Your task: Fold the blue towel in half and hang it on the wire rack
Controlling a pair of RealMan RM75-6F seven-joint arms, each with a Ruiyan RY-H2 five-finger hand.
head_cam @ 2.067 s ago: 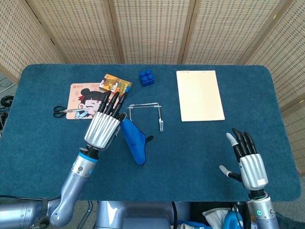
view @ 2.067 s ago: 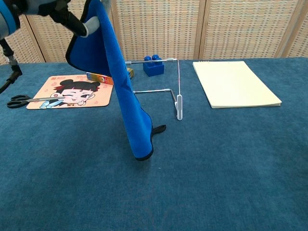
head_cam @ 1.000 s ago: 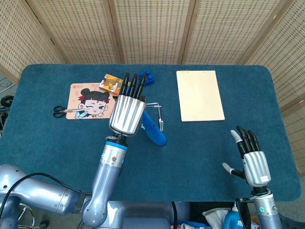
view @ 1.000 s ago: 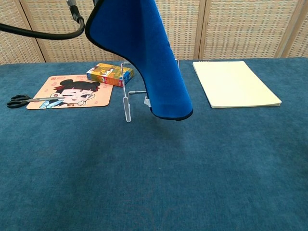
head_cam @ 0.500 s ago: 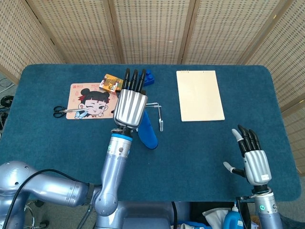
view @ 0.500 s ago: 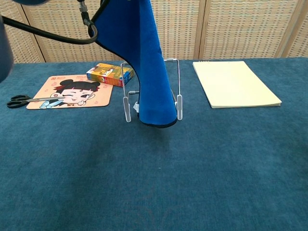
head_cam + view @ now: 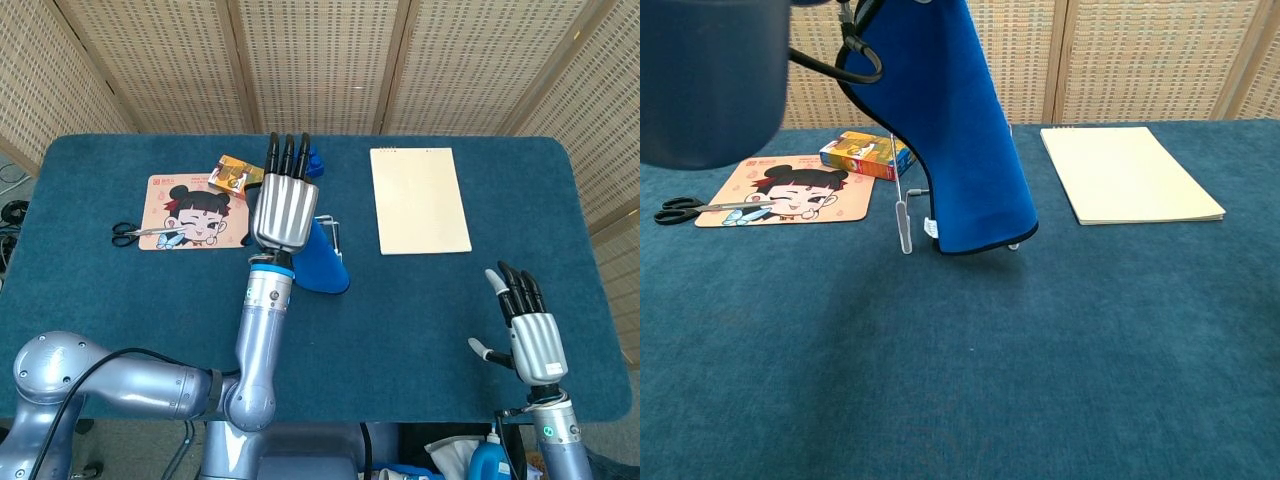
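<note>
My left hand (image 7: pixel 284 205) is raised above the table's middle and holds the blue towel (image 7: pixel 322 262) from above, its fingers pointing away from me. The towel (image 7: pixel 960 130) hangs down as a long folded sheet in front of the wire rack (image 7: pixel 905 225), covering most of it. Only the rack's left leg and a bit of the right foot show in the chest view. A short stretch of the rack's wire (image 7: pixel 336 229) shows beside the hand in the head view. Whether the towel rests on the top bar is hidden. My right hand (image 7: pixel 530 330) hovers open near the front right.
A cream notepad (image 7: pixel 419 198) lies at the back right. Left of the rack lie a cartoon mat (image 7: pixel 185 212), scissors (image 7: pixel 135 233) and a small colourful box (image 7: pixel 232 173). A blue block (image 7: pixel 314 160) peeks out behind my left hand. My left arm (image 7: pixel 710 70) fills the chest view's top left.
My left hand carried the towel from the rack's left to above it. The towel's lower edge has swung right and now spreads wider across the rack. The right hand has barely moved.
</note>
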